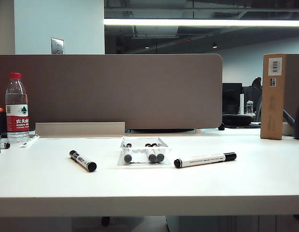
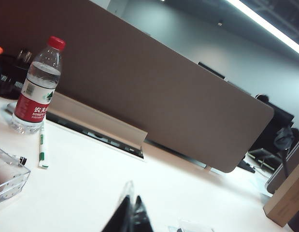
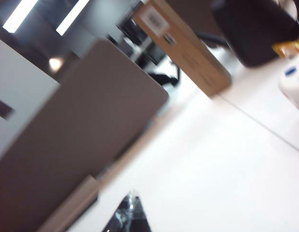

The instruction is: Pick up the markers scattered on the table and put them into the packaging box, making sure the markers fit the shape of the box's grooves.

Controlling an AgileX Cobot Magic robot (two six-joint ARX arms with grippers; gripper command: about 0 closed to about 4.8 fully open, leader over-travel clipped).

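The white table [image 1: 149,183] is evenly lit by a ceiling strip light [image 1: 202,22], soft shadows are cast under the markers [image 1: 83,160], and the right wrist view is smeared by blur beyond the right gripper [image 3: 130,212].

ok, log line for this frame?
left gripper shut, empty | right gripper shut, empty | two markers loose | packaging box part-filled

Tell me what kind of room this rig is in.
Most likely an open-plan office. A brown desk partition backs the white table, strip lights run under an exposed ceiling, and a monitor and office chair stand behind. Neither end effector shows in the exterior view.
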